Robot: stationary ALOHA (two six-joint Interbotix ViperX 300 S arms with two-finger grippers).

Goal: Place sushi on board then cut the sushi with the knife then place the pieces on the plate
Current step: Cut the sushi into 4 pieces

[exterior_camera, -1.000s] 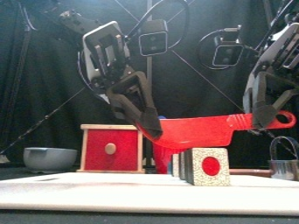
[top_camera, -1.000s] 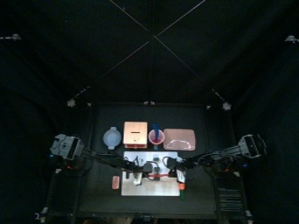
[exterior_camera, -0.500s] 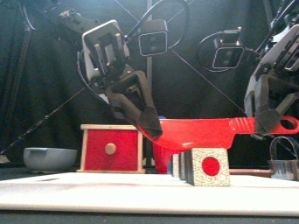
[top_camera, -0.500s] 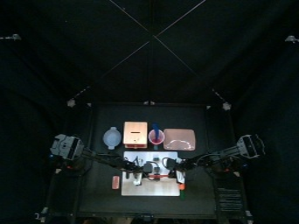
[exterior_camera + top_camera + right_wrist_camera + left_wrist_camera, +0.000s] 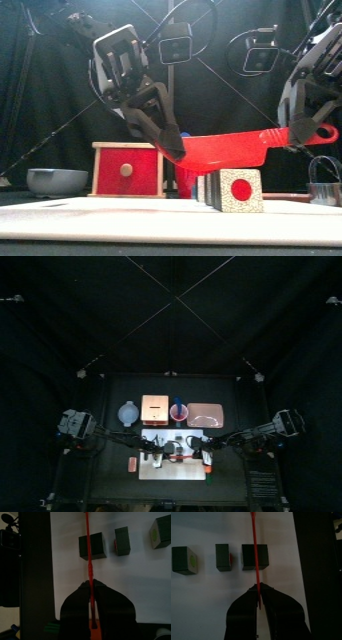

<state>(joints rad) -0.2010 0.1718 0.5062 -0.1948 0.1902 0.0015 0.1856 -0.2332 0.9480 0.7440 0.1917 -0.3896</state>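
— Top?
— White board in place, same as before.
— Front?
— Red knife clamped at blade by left gripper, at handle by right gripper. Handle end as high as half a second ago. Sushi blocks below fingertips.
— Wrists?
— Both finger pairs pinched tight on red knife; three sushi blocks beyond fingertips, beside blade.

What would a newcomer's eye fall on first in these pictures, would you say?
A red knife held almost level between the left gripper and the right gripper, above the white board. Below it stand three sushi pieces, apart, the front one showing a red centre.
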